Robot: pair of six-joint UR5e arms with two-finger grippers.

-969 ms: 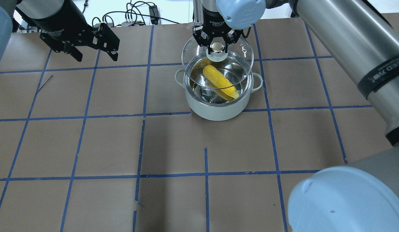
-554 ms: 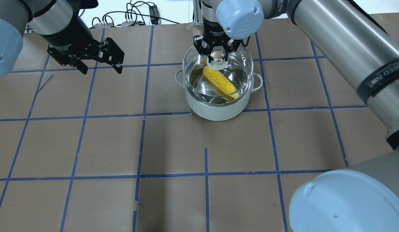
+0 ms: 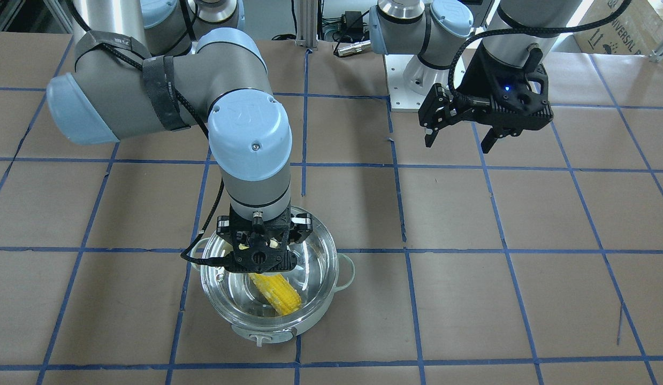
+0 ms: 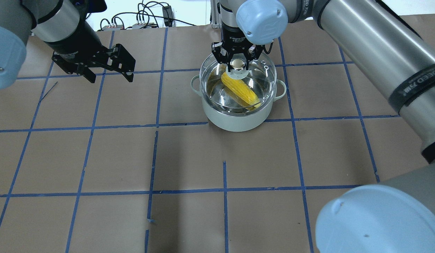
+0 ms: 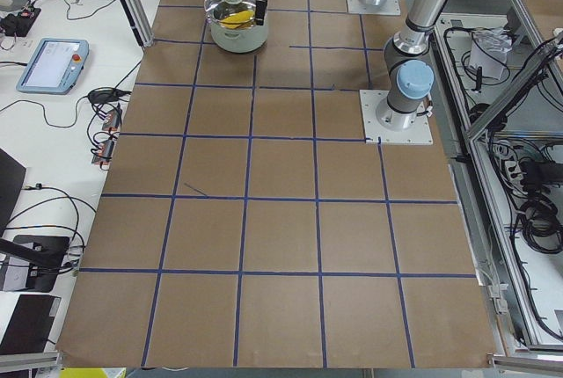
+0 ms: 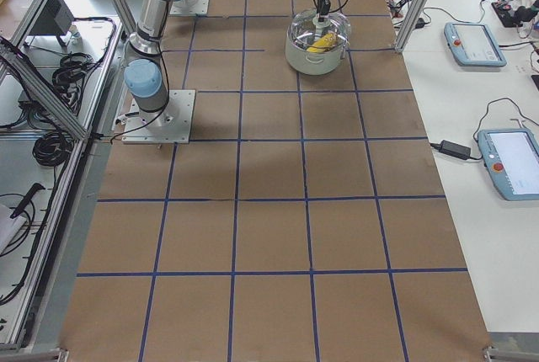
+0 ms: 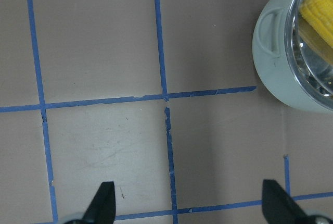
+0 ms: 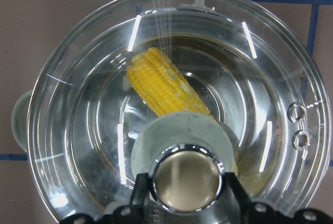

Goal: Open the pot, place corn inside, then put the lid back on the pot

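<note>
The pale mint pot (image 4: 235,121) stands at the table's far middle, with the yellow corn (image 4: 240,89) lying slanted inside it. My right gripper (image 4: 237,64) is shut on the metallic knob (image 8: 186,182) of the clear glass lid (image 4: 261,75). It holds the lid level, low over the pot's rim; I cannot tell whether they touch. The corn shows through the glass in the right wrist view (image 8: 164,86). My left gripper (image 4: 110,75) is open and empty above the table, well to the pot's left. The front view shows it too (image 3: 458,144).
The table is brown paper with a blue tape grid (image 4: 224,189). Cables (image 4: 147,17) lie beyond the far edge. The pot has a handle on each side. The right arm's elbow (image 4: 379,218) fills the near right corner of the overhead view.
The right gripper has brought the lid down and nearer, from tilted above the pot's far rim to level over the pot. The left gripper has shifted slightly right and nearer.
</note>
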